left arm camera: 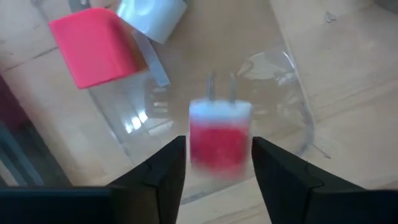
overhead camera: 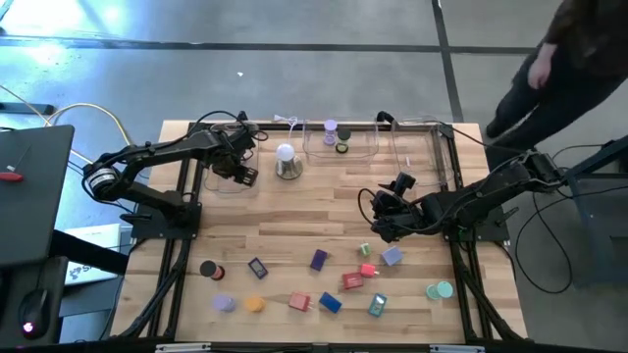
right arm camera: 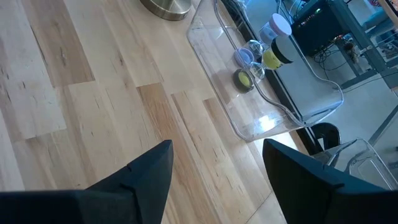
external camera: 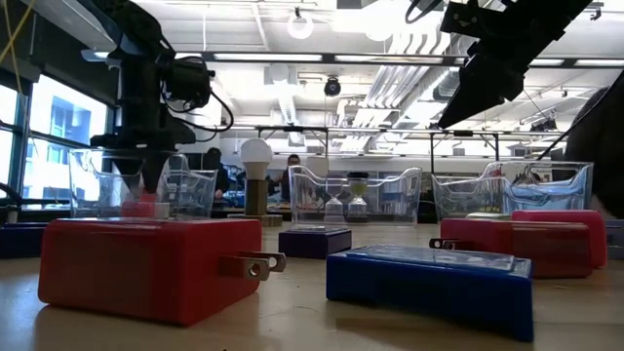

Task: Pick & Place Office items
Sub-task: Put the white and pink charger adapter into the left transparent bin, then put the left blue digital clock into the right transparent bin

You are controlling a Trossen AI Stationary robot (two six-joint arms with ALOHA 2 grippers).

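Red plug block (left arm camera: 219, 140) between left tool's (left arm camera: 219, 167) open fingers; another lies in the tray (left arm camera: 292, 81).

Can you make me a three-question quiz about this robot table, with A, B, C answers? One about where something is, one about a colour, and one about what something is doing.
1. Where is the left gripper?
A. Over the white dome
B. Over a clear tray
C. Beside a blue block

2. What colour is the roll near the table's right edge?
A. Teal
B. Black
C. Orange

3. How are the right gripper jaws?
A. Shut on a block
B. Shut on a roll
C. Open, holding nothing

Answers: B, its wrist view looks down into the tray; A, it shows teal from above; C, only bare table shows between them.
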